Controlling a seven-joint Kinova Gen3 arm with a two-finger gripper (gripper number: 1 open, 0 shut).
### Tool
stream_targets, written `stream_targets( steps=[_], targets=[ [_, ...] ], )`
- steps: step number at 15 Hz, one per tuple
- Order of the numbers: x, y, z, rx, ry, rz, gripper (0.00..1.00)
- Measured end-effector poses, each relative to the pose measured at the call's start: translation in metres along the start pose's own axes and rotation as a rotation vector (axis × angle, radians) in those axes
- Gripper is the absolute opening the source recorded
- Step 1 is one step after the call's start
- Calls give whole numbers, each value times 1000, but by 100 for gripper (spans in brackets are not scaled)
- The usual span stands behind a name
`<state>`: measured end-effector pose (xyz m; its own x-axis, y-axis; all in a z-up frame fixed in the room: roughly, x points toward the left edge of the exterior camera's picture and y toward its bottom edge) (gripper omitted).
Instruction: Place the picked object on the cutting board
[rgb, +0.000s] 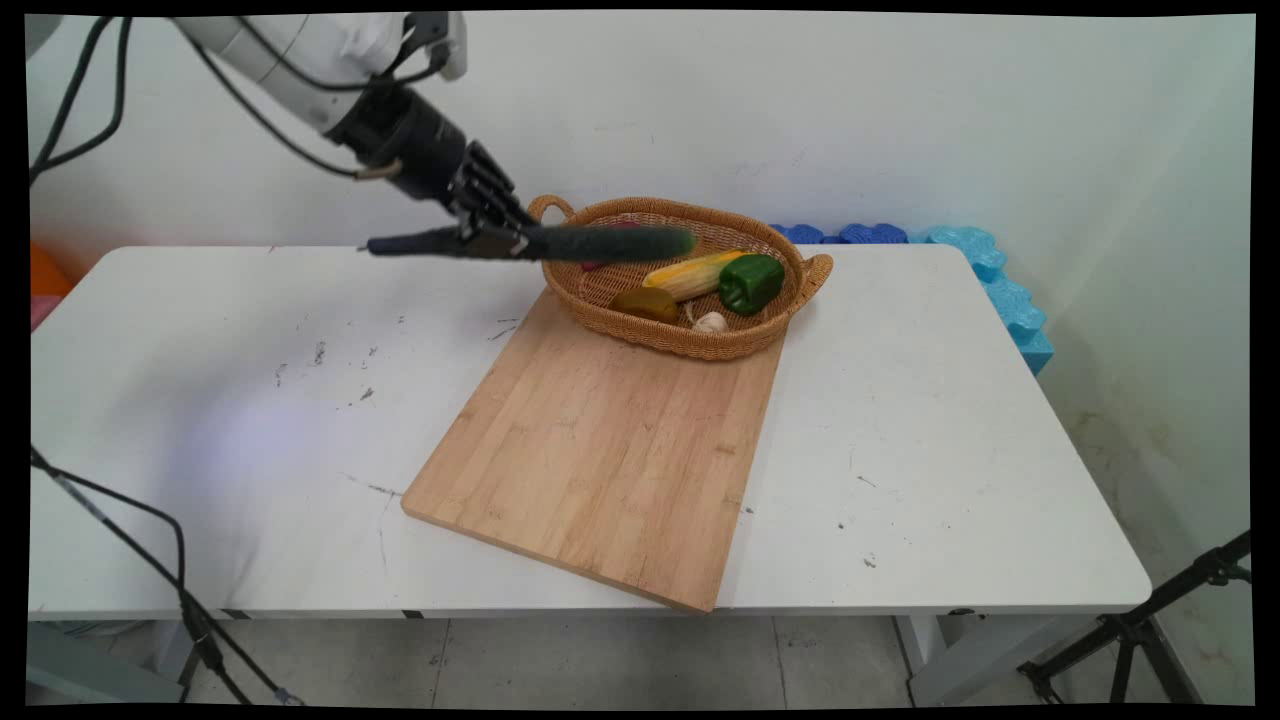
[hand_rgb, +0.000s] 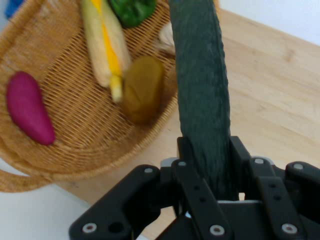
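I am holding a long cucumber (rgb: 610, 243) level in the closed end effector (rgb: 492, 240) above the basket (rgb: 700, 345) rim, where its overhanging weight could be twisting it loose.

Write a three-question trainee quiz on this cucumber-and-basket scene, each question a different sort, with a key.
1. True or false: the end effector is shut on the dark green cucumber, held in the air over the wicker basket's near-left rim.
2. Which item is not in the basket? A) corn cob B) green pepper C) garlic bulb D) banana
3. Fill in: the basket rests partly on the far end of the wooden ____.

Key: 1 true; 2 D; 3 cutting board.
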<state>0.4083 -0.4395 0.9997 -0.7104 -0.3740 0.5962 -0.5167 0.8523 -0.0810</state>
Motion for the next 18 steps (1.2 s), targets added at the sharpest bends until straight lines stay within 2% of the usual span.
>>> stream_targets(
  steps=[4, 10, 18],
  targets=[
    [-30, 17, 14, -36, -8, 9, 0],
    [-59, 41, 54, -92, -19, 21, 0],
    [-65, 58, 108, -108, -11, 10, 0]
  ],
)
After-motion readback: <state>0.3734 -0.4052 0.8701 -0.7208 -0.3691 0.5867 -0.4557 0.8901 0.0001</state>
